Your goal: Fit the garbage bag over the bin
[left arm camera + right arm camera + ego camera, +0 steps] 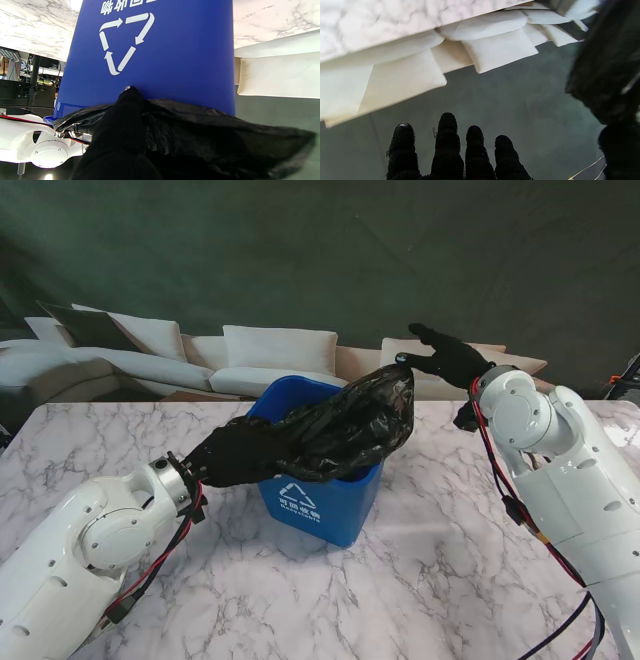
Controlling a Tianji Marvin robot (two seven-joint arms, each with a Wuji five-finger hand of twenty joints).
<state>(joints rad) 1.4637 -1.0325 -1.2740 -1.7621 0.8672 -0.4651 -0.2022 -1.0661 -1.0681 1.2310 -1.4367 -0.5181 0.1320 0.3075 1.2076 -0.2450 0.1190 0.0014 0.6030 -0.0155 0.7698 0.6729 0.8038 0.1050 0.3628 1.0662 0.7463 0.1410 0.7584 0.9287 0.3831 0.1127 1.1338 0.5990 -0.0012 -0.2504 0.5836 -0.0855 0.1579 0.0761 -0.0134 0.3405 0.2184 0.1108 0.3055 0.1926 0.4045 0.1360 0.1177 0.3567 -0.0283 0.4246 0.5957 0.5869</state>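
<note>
The bin (320,505) carries a white three-arrow recycling sign with a line of white Chinese characters, 可回收物.

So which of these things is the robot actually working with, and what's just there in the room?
Part of the job:
- garbage bag, black, draped across the bin's top
- bin, blue, standing upright
- left hand, gripping the bag
- right hand, at the bag's raised corner

Just there:
- marble table
- white sofa behind the table
</note>
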